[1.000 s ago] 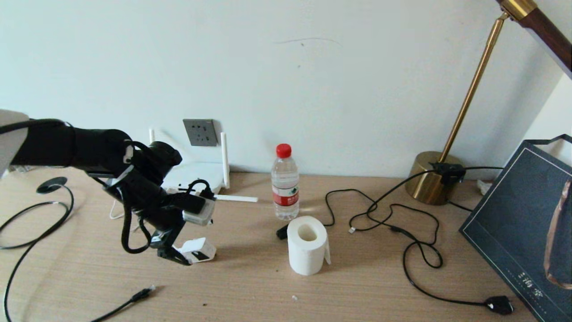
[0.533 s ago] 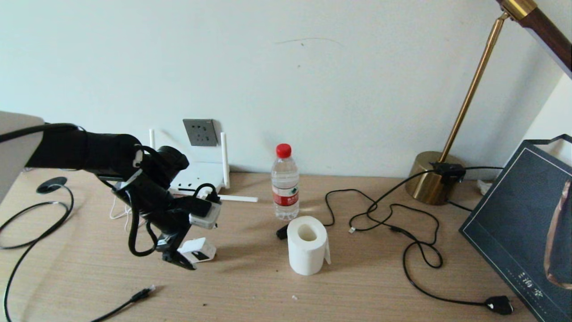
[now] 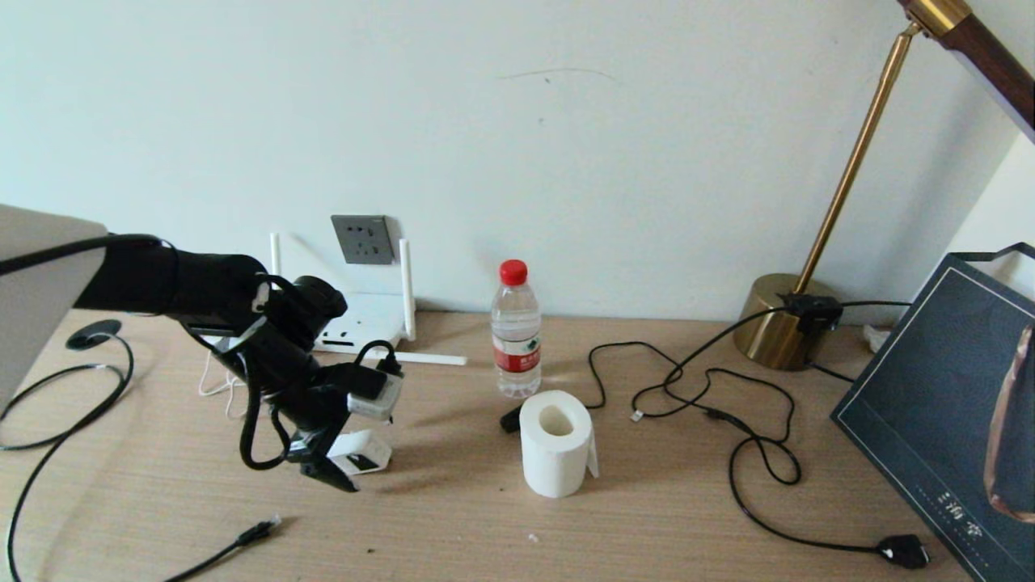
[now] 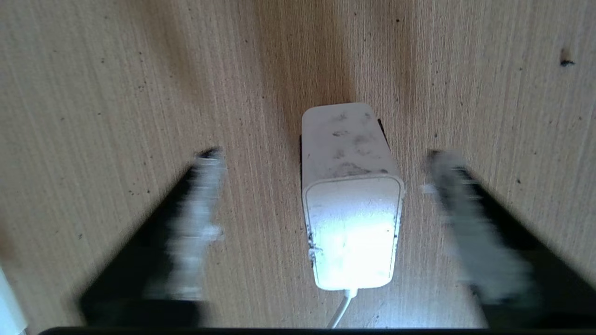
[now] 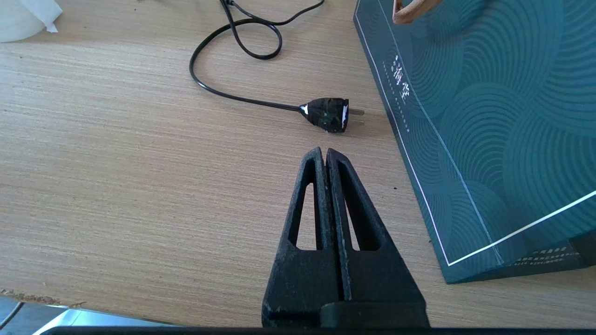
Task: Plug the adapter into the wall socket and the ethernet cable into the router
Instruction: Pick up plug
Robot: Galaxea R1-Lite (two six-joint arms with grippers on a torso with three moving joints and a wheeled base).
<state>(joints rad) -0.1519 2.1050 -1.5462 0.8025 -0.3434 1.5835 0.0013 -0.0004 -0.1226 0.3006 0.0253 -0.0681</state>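
Head view: nothing is plugged in yet. The wall socket (image 3: 361, 239), a small dark-grey square plate low on the pale wall at far left, has no plug in it; the router (image 3: 360, 322), a flat white rounded body with slim stick antennas, sits on the wood-grain desk (image 3: 453, 525) just below it. The adapter (image 3: 358, 453), a white cube with a dark panel, lies on the desk at near left, under the left gripper (image 3: 323, 469), whose black fingers reach down beside it. The ethernet cable (image 3: 251, 533), thin and black, trails to the near-left edge, its plug lying loose, well apart from the router. Also present: a clear plastic water bottle (image 3: 516, 331) with a red cap, a white paper roll (image 3: 556, 443), a brass lamp base (image 3: 786, 321) and its looping black lamp cord (image 3: 752, 453). Left wrist view: the adapter (image 4: 350, 195) is a smooth, scuffed, round-cornered block with a thin white cord leaving its end; the left gripper (image 4: 321, 167) stands wide apart, one finger either side, not touching it, holding nothing. Both plug-ins appear to remain, the adapter pick-up first. Right wrist view: the right gripper (image 5: 324, 156), matte black with hollow triangular fingers, is pressed closed and empty above bare desk, near a chunky black lamp plug (image 5: 328, 114) and a dark teal patterned bag (image 5: 489, 116).
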